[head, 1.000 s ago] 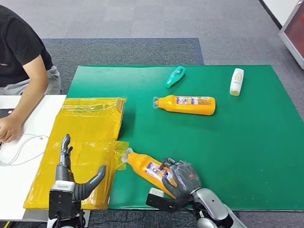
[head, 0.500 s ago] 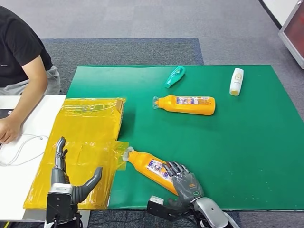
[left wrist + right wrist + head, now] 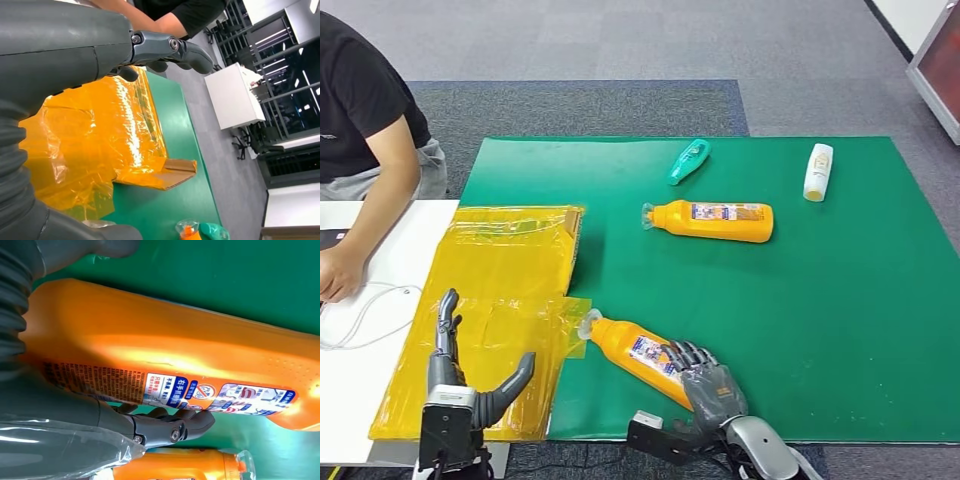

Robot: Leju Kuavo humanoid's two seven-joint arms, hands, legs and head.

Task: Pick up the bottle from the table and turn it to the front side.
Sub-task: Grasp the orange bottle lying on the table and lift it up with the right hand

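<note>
An orange bottle point(image 3: 629, 348) lies on its side on the green mat point(image 3: 810, 330), near the front edge, with its clear cap point(image 3: 588, 323) pointing left. My right hand point(image 3: 706, 385) wraps the bottle's base end. In the right wrist view the bottle point(image 3: 170, 360) sits between the thumb and the dark fingers point(image 3: 170, 427), which press its label side. My left hand point(image 3: 463, 380) hovers open over the cardboard covered in yellow tape, fingers apart and holding nothing. In the left wrist view its fingers point(image 3: 170, 47) hang above the cardboard point(image 3: 105, 125).
A second orange bottle point(image 3: 712, 220), a teal bottle point(image 3: 688, 160) and a white bottle point(image 3: 818, 171) lie farther back on the mat. At the left a person point(image 3: 365, 120) rests a hand by a cable on the white table point(image 3: 365, 330).
Since a second ago, my right hand has slid back along the bottle toward its base and the bottle has shifted slightly. My left hand has dropped a little. Nothing has moved in the last half second.
</note>
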